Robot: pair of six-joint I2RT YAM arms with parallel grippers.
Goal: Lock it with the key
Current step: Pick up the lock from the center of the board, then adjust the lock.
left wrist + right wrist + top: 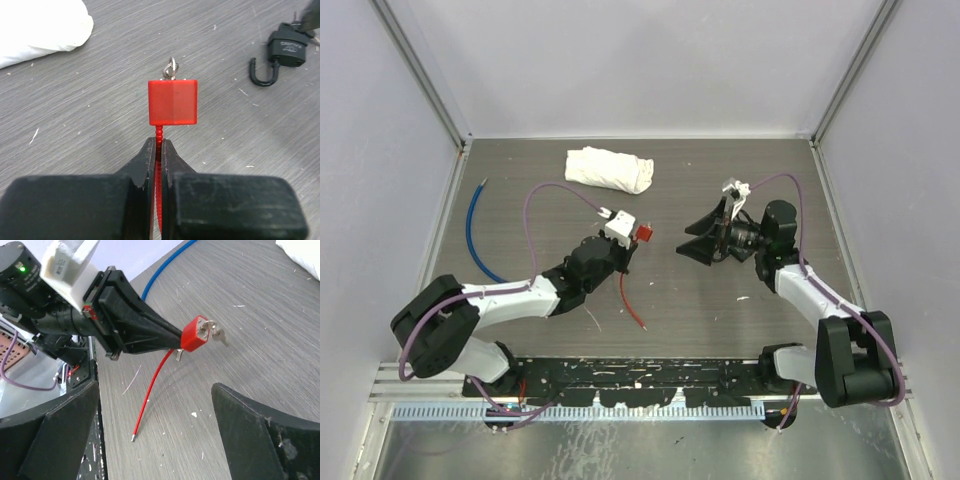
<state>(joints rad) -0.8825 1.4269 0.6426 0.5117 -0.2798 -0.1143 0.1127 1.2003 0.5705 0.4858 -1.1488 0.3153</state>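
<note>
A red cable lock (172, 102) is held above the table, its small square body pointing away from my left wrist. My left gripper (161, 142) is shut on the lock's red cable (159, 132) just behind the body. A key on a ring (171, 67) sticks out of the body's far face and also shows in the right wrist view (212, 331). The cable's free end (135, 437) hangs down to the table. My right gripper (155, 430) stands open, facing the lock (643, 234) from the right, a short way off, with nothing between its fingers (250, 425).
A black padlock (285, 47) with an open shackle lies on the table beyond the red lock, to the right. A folded white cloth (610, 168) lies at the back. A blue cable (475, 225) curves along the left side.
</note>
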